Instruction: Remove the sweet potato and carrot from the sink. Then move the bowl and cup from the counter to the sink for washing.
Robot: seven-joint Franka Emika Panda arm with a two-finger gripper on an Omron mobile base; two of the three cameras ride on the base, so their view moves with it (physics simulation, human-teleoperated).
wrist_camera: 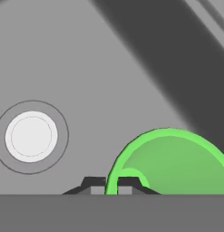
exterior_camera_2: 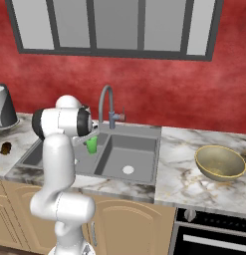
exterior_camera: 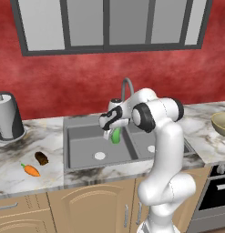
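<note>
A white robot arm reaches over a grey double-basin sink (exterior_camera: pixel 82 132) set in a marble bench (exterior_camera: pixel 23 164) below a red wall and a window. Its jaws (exterior_camera: pixel 110 134) are closed on the rim of a small bright green cup (exterior_camera: pixel 115 135), one finger inside the rim and one outside, and the cup hangs tilted above the sink's left basin, near the divider between the two basins, at the centre of the left base view. In the hand view the cup's green rim (wrist_camera: pixel 170 156) arcs across the lower right, with the white round drain (wrist_camera: pixel 31 136) of the basin floor at middle left. The curved grey faucet (exterior_camera_2: pixel 107 107) rises just behind the cup, close to the arm's upper links. At lower left of the left base view, the dark brown sweet potato (exterior_camera: pixel 41 158) and the orange carrot (exterior_camera: pixel 30 170) lie on the bench left of the sink, near each other but apart. A paper towel roll on a holder stands at the far left against the wall. In the right base view the wide olive-tan bowl (exterior_camera_2: pixel 219 162) sits on the bench at right, well apart from the sink, above a dark oven front (exterior_camera_2: pixel 214 239). The arm's white body blocks part of the left basin in that view.
</note>
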